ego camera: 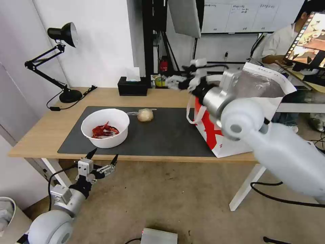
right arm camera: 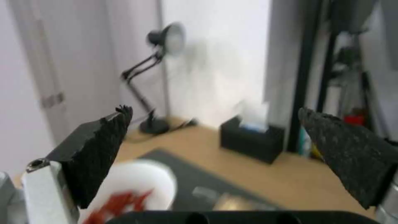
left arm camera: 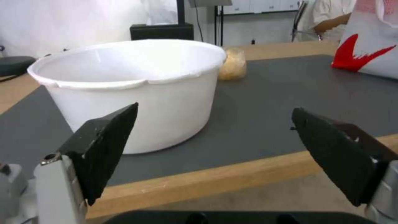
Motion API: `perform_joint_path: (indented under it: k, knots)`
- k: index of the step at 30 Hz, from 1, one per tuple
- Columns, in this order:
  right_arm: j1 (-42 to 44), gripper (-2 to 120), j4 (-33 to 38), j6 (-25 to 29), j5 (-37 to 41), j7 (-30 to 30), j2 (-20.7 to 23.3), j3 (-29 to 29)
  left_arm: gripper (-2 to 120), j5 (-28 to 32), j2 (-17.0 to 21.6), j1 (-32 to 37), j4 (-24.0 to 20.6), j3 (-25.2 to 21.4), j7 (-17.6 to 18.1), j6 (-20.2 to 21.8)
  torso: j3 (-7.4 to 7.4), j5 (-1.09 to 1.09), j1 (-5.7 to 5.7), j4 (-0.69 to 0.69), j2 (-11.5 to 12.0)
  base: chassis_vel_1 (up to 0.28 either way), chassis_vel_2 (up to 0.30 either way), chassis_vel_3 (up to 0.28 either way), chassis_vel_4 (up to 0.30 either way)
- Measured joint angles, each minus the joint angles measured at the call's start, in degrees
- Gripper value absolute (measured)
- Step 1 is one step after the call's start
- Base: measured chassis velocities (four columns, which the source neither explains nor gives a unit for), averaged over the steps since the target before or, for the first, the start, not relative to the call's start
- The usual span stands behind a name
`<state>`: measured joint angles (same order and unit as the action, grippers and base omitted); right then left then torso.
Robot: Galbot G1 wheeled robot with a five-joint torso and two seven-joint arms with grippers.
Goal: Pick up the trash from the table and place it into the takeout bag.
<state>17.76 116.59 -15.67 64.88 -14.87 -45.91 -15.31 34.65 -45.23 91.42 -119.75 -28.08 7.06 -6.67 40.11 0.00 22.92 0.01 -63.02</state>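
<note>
On the left part of the dark mat (ego camera: 162, 135), the white bowl (ego camera: 105, 127) holds red crayfish shells (ego camera: 104, 130); the bagged beige lump (ego camera: 145, 115) lies just right of it. Standing at the tabletop's (ego camera: 40, 132) right end is the takeout bag (ego camera: 237, 112). Near the front edge, the left end effector (ego camera: 103, 157) hangs wide open, empty. Over the bag, the right end effector (right arm camera: 215, 118) is spread wide, empty.

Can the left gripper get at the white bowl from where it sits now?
Probably yes: the left gripper is open just off the table edge, and the white bowl stands directly ahead with nothing between.
</note>
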Motion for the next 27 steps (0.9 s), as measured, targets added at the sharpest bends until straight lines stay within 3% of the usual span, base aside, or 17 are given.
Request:
perform_joint_path:
  k: [7, 14, 19, 27]
  knots:
    - [12.25, 100, 4.94, 3.07, -5.03, 1.50, 3.36, 2.39, 100, 0.00, 0.03, -0.43, -0.06, 0.12, -0.01, -0.05, 0.00, 0.00, 0.00, 0.00, 0.00, 0.000, 0.000, 0.000, 0.000]
    - [34.72, 100, 10.24, 8.67, -14.59, 0.34, 6.45, 12.29, 100, 0.11, 0.22, -0.35, -0.05, 0.38, 0.00, 0.00, -0.01, 0.00, -0.01, -0.03, 0.00, 0.000, 0.000, 0.000, 0.000]
    - [43.99, 100, 11.78, 12.67, -20.34, -0.82, 6.69, 16.08, 100, 0.03, 0.00, -0.11, -0.33, 0.12, 0.00, 0.01, -0.01, 0.00, -0.01, -0.02, -0.01, 0.000, 0.000, 0.000, 0.000]
    - [48.84, 100, 10.33, 17.06, -27.13, -2.92, 4.98, 15.04, 100, -0.77, -2.20, 2.77, -2.41, -3.09, 0.01, 0.02, 0.00, -0.01, -0.01, 0.00, -0.01, 0.000, 0.000, 0.000, 0.000]
